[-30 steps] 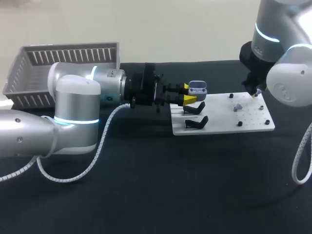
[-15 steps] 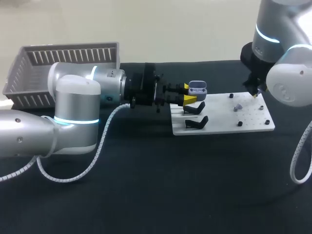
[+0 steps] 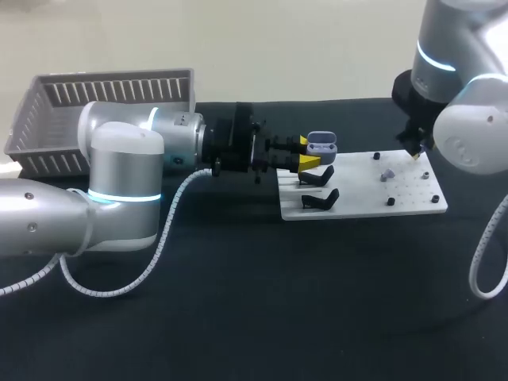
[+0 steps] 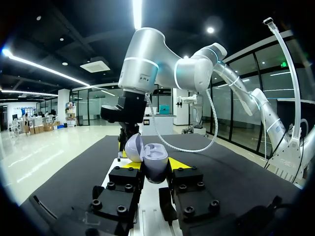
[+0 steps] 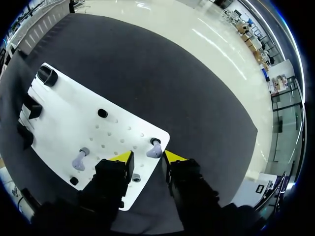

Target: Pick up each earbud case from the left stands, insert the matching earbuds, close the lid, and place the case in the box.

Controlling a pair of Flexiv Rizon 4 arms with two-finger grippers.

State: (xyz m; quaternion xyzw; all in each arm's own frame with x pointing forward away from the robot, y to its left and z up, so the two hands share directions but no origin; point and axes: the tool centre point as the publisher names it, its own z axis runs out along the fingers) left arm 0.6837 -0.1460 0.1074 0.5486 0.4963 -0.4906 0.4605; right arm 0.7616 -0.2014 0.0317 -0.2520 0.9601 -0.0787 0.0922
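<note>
Right wrist view: the earbud (image 5: pixel 154 149) stands on the white board (image 5: pixel 64 118) just ahead of the gap of the right pincer (image 5: pixel 147 158), whose fingers (image 5: pixel 123 157) are apart. The left pincer (image 4: pixel 153 166) is clamped on the open earbud case (image 4: pixel 151 160), by the black stands (image 3: pixel 320 198).

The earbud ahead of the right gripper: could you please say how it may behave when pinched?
The earbud looks tiny, so probably very light. Its rounded, smooth shape may slip or twist between the tips of the right gripper.
</note>
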